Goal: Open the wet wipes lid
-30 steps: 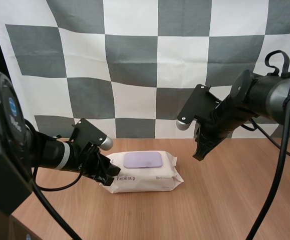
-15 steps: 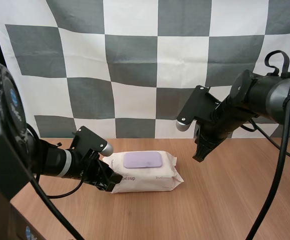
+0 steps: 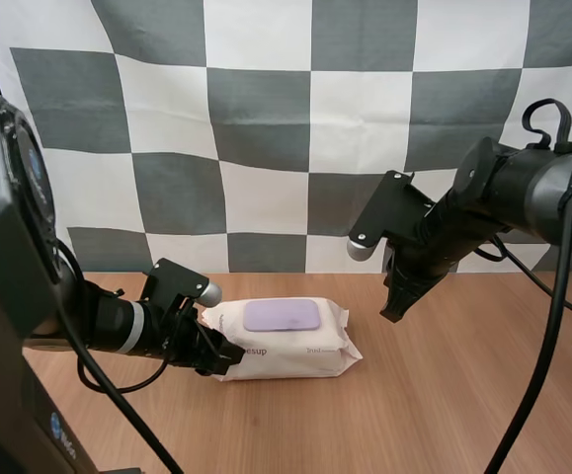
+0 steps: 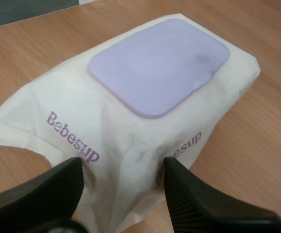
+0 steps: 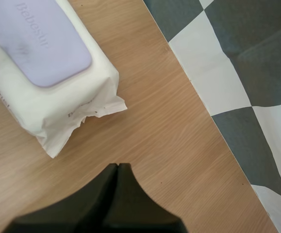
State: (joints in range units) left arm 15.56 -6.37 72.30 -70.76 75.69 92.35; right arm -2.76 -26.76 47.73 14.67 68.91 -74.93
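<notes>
At the table's [image 3: 444,395] left, the left pincer [image 3: 216,355] lies low at the near-left end of the wet wipes pack [image 3: 295,346]. Its wrist view adds what the high view hides: the two fingers [image 4: 189,199] stand apart, open, with the pack's crimped end between them. The pack lies flat mid-table, its purple lid [image 3: 282,315] shut and facing up. Bare wood runs in front of the pack and to its right. Further right, the right pincer [image 3: 392,308] hangs above the table, apart from the pack's right end. Its wrist view shows it closed into one dark wedge, holding nothing, with the table's back edge near.
</notes>
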